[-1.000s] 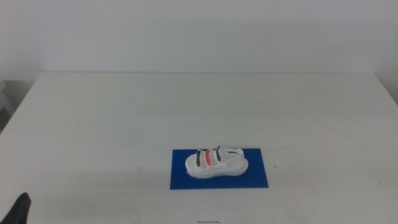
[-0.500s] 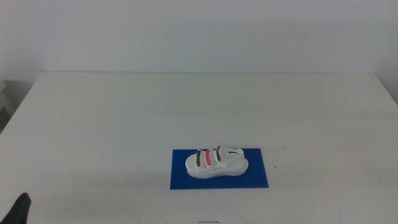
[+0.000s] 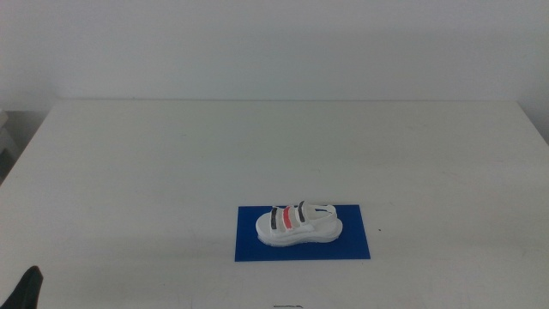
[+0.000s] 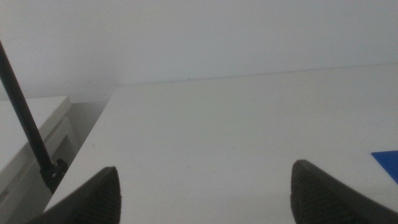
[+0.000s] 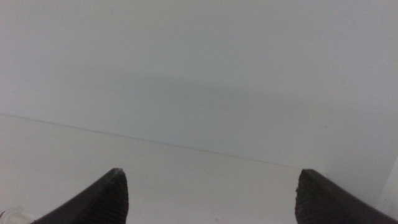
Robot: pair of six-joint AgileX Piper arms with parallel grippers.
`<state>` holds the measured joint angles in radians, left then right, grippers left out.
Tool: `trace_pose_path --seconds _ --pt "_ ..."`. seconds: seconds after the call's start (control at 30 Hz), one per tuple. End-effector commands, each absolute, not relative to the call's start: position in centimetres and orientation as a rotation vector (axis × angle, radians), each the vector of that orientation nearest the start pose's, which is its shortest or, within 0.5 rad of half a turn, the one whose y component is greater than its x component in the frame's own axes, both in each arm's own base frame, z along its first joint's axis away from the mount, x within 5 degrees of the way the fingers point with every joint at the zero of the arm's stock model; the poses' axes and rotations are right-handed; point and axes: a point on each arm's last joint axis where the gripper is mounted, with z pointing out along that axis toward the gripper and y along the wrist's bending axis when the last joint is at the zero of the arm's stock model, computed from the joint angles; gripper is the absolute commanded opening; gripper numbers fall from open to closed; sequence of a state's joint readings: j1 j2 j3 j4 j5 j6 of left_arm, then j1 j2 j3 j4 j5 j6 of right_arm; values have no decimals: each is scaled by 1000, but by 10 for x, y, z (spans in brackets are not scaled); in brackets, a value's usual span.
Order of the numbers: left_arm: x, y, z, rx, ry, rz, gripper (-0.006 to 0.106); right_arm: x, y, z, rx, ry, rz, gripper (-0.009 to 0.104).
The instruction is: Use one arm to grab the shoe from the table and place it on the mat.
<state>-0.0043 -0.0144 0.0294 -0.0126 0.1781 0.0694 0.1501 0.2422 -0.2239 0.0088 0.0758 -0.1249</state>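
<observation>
Shoe sits on the mat, upright. Both claws are spread and empty: left gripper low at the table's near-left corner, right gripper out of middle view. Only risk I see: a stray arm nudging the shoe off.

Only a dark tip of the left claw shows, cut by the edge.

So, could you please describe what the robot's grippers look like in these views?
Little of them shows. The left gripper has two dark, near-black jaws with rounded tips and a matte surface. The right gripper has two dark jaws with fine ridged texture on their faces. In the middle view only a black tip of the left gripper shows. No arm links, cables or markings are in view.
</observation>
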Motion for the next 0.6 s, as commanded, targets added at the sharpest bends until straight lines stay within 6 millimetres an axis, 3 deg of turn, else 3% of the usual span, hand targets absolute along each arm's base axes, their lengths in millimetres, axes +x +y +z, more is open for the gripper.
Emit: trace_pose_path --seconds 0.0,0.2,0.43,0.57 --pt "55 -1 198 34 1571 18 94 73 11 279 -213 1460 -1 83" --pt "55 -1 198 34 1571 18 94 70 10 255 -209 1413 -2 82" --pt "55 -1 198 34 1571 18 94 69 10 213 -222 1497 -2 82" --pt "55 -1 198 34 1571 18 94 67 10 209 -226 1525 -2 82"
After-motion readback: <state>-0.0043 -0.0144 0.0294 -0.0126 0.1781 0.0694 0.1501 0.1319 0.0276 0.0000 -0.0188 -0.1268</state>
